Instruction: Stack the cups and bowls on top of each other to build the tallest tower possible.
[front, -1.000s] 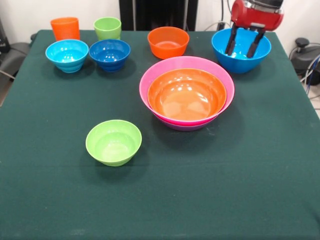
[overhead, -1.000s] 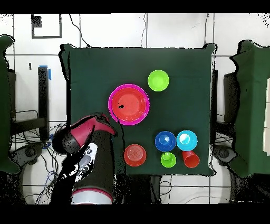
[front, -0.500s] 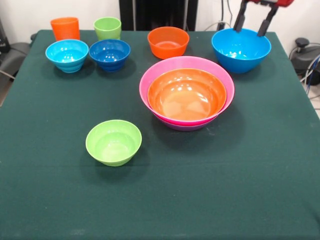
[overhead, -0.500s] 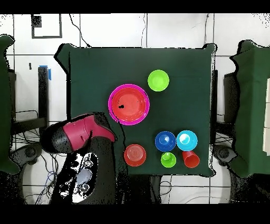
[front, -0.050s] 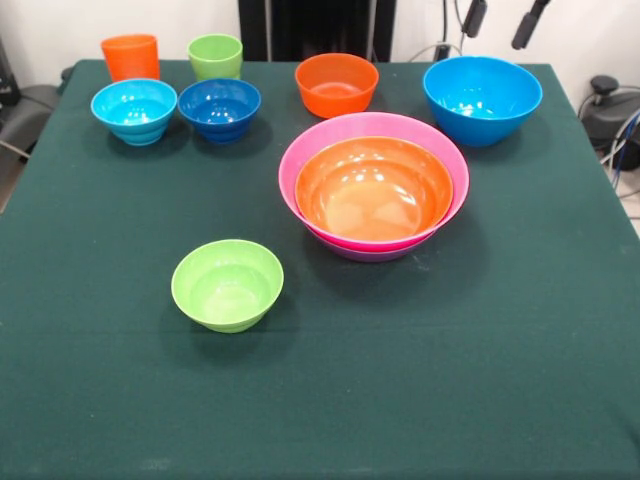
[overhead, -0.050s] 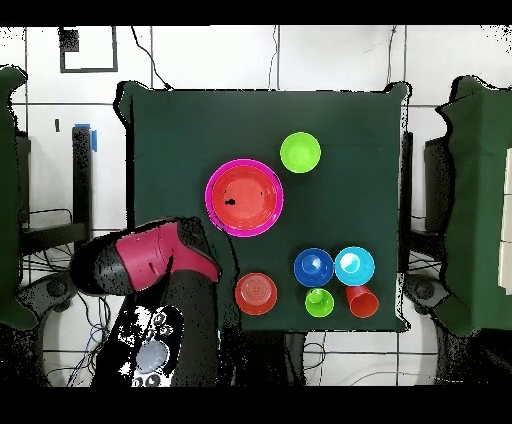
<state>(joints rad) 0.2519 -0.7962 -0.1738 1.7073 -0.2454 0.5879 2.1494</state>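
The gripper (front, -0.050s: 501, 24) hangs high above the big blue bowl (front, -0.050s: 482, 98), its two fingers (front, -0.050s: 473, 18) spread apart and holding nothing. The tower (front, -0.050s: 374, 190) sits in the middle of the table (front, -0.050s: 480, 360), orange bowl inside pink on purple, widest at the pink rim. The cups (front, -0.050s: 130, 55) wait at a far corner.

The bowls, such as the blue bowl (front, -0.050s: 482, 98) at the table's far right corner and the green bowl (front, -0.050s: 227, 284) nearer the front edge, look like smooth, glossy plastic with bright highlights. The two cups (front, -0.050s: 130, 56) look like plastic too. The table (front, -0.050s: 480, 380) wears a matt, dark green cloth.
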